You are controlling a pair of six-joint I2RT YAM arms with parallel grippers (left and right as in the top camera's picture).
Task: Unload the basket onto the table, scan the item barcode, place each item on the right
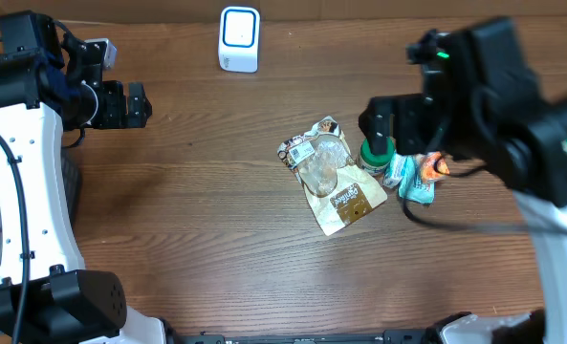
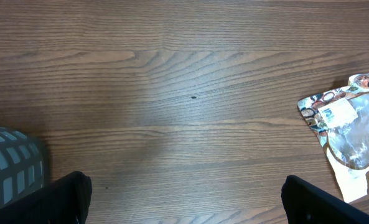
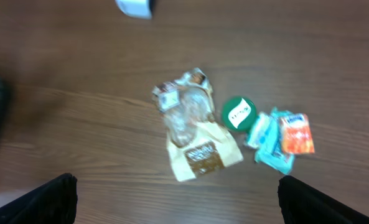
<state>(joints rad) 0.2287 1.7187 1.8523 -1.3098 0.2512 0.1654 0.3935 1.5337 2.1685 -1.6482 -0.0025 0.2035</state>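
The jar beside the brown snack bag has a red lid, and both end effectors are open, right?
No: the jar has a green lid, not red, as the right wrist view shows. It sits beside the brown snack bag, and the left end effector and right end effector are open.

Snack bag (image 2: pixel 349 134) partly past right edge

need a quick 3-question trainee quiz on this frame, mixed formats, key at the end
1. True or false: the right tool is gripping the brown snack bag.
2. What lies directly beside the bag, on its right in the overhead view? A) green-lidded container B) mug C) spoon
3. Fill in: the white scanner stands near the ___ edge of the overhead view.
Key: 1 false (it is open, holding nothing); 2 A; 3 top.
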